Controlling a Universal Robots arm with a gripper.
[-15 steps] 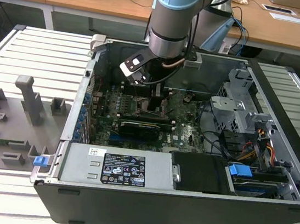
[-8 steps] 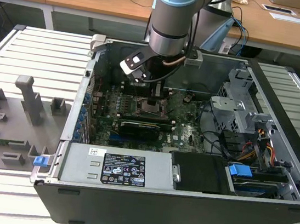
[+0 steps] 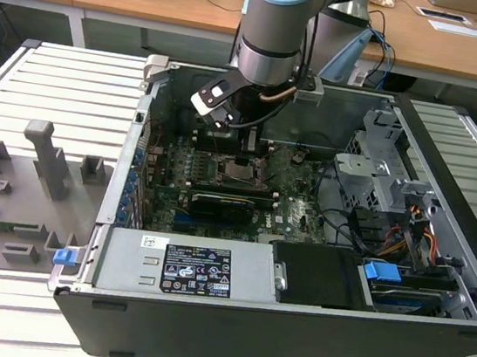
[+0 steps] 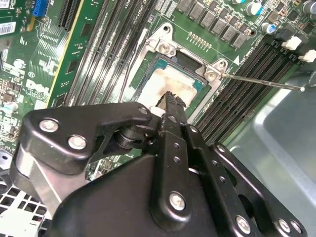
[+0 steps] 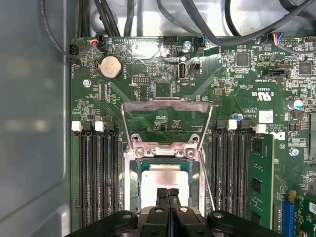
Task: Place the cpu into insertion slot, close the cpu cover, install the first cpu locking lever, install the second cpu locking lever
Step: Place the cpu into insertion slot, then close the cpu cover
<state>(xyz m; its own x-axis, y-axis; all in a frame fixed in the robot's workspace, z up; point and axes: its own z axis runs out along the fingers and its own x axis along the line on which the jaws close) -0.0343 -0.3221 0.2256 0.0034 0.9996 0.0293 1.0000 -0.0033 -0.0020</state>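
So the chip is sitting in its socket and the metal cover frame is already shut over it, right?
Not quite: the cpu does sit in the insertion slot, but the cpu cover is open, swung back off it, as the first wrist view shows.

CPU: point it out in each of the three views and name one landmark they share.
Exterior view: the cpu is the pale square on the motherboard, beneath the pincer.
Second wrist view: pale square in the insertion slot, just past the pincer's tips.
First wrist view: grey square in the same slot, beside the tips.
Shared landmark: the shut pincer.
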